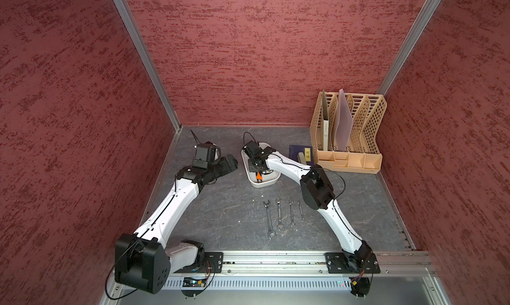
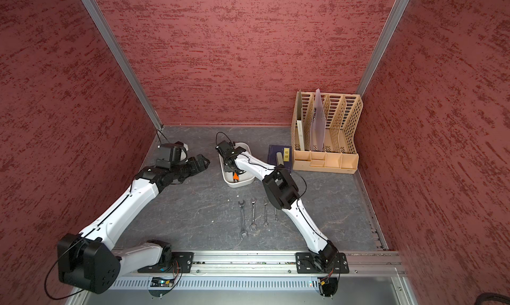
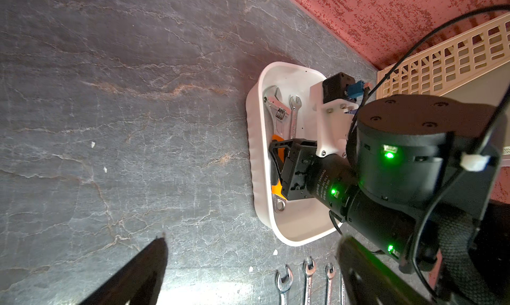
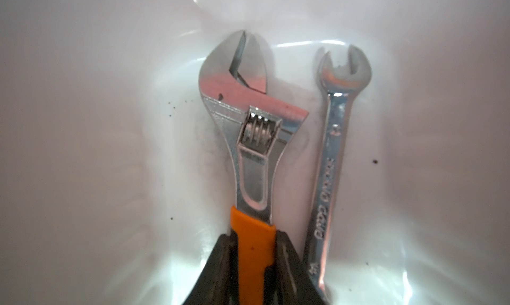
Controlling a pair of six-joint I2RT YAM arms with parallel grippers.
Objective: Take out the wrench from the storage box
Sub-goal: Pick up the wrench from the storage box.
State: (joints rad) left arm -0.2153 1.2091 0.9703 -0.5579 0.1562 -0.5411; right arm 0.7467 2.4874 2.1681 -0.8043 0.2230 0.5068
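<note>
The storage box (image 1: pixel 265 183) (image 2: pixel 240 183) is a shallow white tray at the middle back of the table. An adjustable wrench (image 4: pixel 251 157) (image 3: pixel 276 110) with an orange handle (image 1: pixel 259 176) lies in it beside a small open-end wrench (image 4: pixel 331 157) (image 3: pixel 293 116). My right gripper (image 4: pixel 254 237) (image 1: pixel 255 167) reaches down into the box and is shut on the orange handle. The wrench's head still rests on the box floor. My left gripper (image 3: pixel 252 238) (image 1: pixel 230 162) hangs open and empty over the table, left of the box (image 3: pixel 255 162).
Several open-end wrenches (image 1: pixel 281 215) (image 2: pixel 254 215) lie in a row on the table in front of the box. A tan lattice file rack (image 1: pixel 356 140) stands at the back right, with a dark blue book (image 1: pixel 299 153) next to it. Red walls enclose the table.
</note>
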